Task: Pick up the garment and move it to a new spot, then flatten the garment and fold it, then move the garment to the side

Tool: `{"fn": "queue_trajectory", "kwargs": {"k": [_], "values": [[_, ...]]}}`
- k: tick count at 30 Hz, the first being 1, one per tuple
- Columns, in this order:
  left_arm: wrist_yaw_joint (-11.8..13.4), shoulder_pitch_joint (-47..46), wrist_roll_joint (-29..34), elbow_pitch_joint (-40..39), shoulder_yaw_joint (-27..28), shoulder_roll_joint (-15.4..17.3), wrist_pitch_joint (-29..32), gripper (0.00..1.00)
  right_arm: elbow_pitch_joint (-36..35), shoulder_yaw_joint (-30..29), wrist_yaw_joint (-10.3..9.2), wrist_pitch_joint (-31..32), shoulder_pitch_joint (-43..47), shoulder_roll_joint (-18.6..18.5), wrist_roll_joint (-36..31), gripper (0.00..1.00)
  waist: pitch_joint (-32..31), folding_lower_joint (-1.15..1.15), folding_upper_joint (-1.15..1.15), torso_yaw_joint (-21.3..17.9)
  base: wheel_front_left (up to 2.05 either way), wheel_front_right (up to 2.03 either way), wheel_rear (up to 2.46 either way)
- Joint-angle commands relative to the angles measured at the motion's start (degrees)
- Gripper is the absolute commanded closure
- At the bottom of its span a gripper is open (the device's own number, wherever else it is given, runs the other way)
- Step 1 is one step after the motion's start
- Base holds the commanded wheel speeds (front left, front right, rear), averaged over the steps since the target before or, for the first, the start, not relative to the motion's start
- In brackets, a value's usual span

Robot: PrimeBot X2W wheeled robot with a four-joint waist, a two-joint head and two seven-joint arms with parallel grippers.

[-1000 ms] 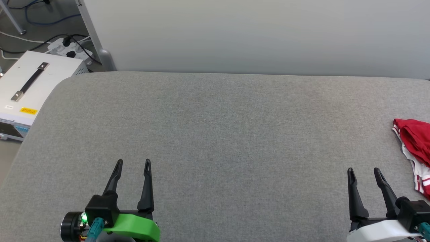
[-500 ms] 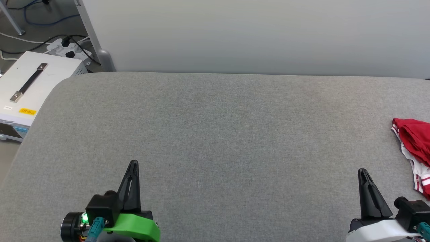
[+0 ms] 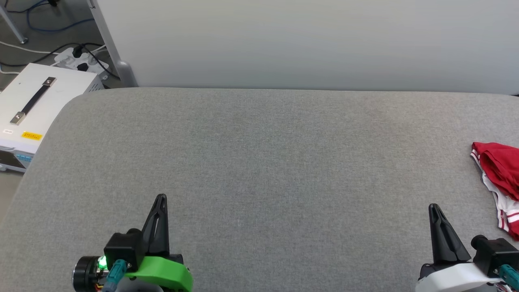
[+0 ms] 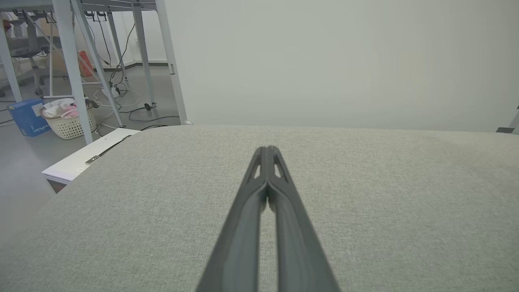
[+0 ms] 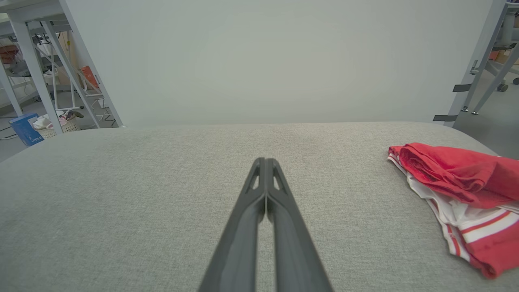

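Both jaws closed, empty. Crumpled red-and-white garment (image 3: 500, 170) at right edge of grey worktop (image 3: 259, 162), near right jaws; white handled case (image 3: 61, 87) off left corner.

Open grey surface (image 3: 259, 162), garment (image 3: 500, 166) seemingly bunched right

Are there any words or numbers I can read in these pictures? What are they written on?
No text here is clear enough to read.
On the white case, a yellow sticker: dark print, too small to read.
Beside it, a small white sticker: too small to read.
On the blue box on the floor: white lettering, too blurred to read.
On the garment: no print shows, only red and white stripes.
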Motion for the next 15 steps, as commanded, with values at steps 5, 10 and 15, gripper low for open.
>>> {"fn": "queue_trajectory", "kwargs": {"k": [5,10,15], "values": [[0.4,-0.6,0.8,-0.4,0.2,-0.1,0.8,1.00,-0.3,0.3,-0.01,0.8,-1.1,0.0,-0.8,1.00,0.0,0.00,0.00,-0.1,0.00,0.00,0.00],[0.6,-0.7,1.0,-0.5,0.3,-0.1,1.4,1.00,-0.3,0.4,-0.01,1.4,-1.4,0.0,-1.2,1.00,0.0,0.00,0.00,-0.2,0.00,0.00,0.00],[0.7,-0.8,1.2,-0.6,0.5,-0.1,1.9,1.00,-0.4,0.6,-0.01,2.0,-1.7,0.0,-1.6,1.00,-0.1,0.00,0.00,-0.3,0.00,0.00,0.00]]}}
